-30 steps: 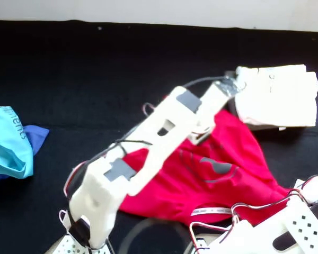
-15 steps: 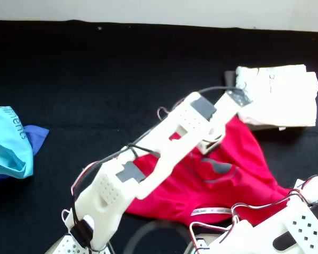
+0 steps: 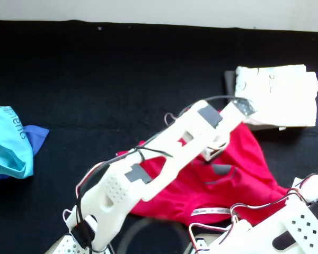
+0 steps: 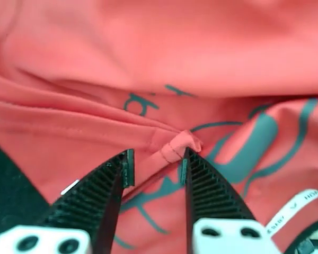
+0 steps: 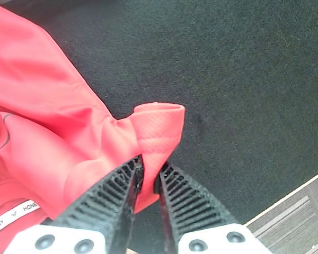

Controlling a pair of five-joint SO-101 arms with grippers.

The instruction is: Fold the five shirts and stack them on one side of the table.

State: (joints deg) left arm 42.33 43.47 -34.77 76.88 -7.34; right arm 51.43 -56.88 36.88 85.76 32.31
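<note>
A red shirt (image 3: pixel 238 177) with a grey print lies crumpled on the black table (image 3: pixel 122 79), right of centre. My left arm reaches across it, and the left gripper (image 4: pixel 156 165) hangs open just over the printed middle, its fingers on either side of a small raised pinch of red cloth (image 4: pixel 180 144). My right gripper (image 5: pixel 148 170) is shut on a folded hem of the red shirt (image 5: pixel 153 127) at its right corner, near the table's front edge. The right arm (image 3: pixel 286 227) sits at the front right.
A folded white pile (image 3: pixel 278 94) rests at the back right, just beyond the red shirt. A crumpled cyan shirt (image 3: pixel 8 140) lies on a blue one (image 3: pixel 37 135) at the left edge. Grey floor (image 5: pixel 302 211) shows past the table edge.
My left arm has swung right and moved toward the front over the red shirt, bringing its gripper over the print. The right arm has kept still.
</note>
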